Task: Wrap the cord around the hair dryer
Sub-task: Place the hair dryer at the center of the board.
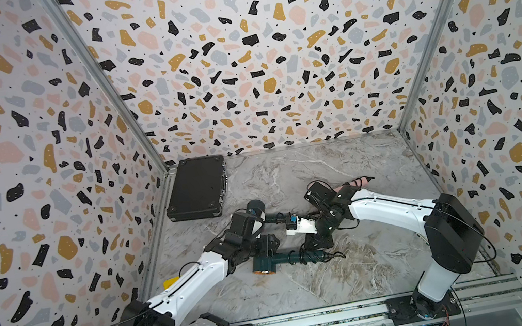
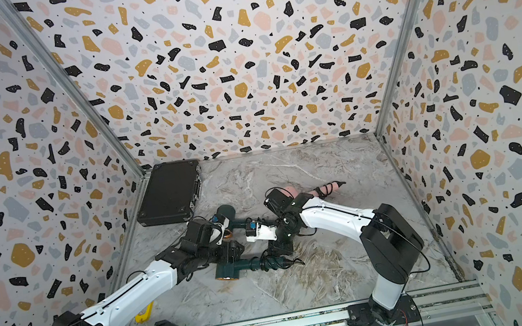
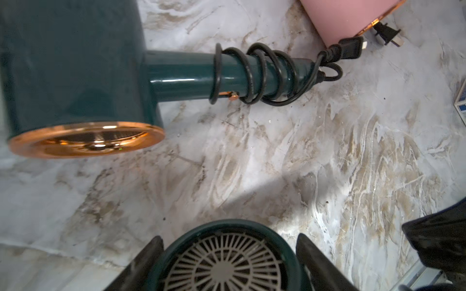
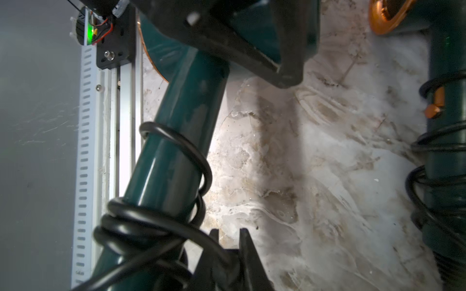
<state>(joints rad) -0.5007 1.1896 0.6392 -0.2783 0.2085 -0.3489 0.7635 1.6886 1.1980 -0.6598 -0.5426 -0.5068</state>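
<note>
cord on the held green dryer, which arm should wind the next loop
Right, probably. The right arm has its jaws shut on the cord beside the handle, where coils already sit. The left arm clamps the hair dryer by its head, so it can only steady it.

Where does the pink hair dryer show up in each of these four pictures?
Top view: pink hair dryer lies just beyond the right arm.
Top view: pink hair dryer, same spot.
Left wrist: pink hair dryer, cut off at the edge, past the handle of the green hair dryer.
Right wrist: not in it.
Shared landmark: that ungripped green hair dryer, in all four.
</note>
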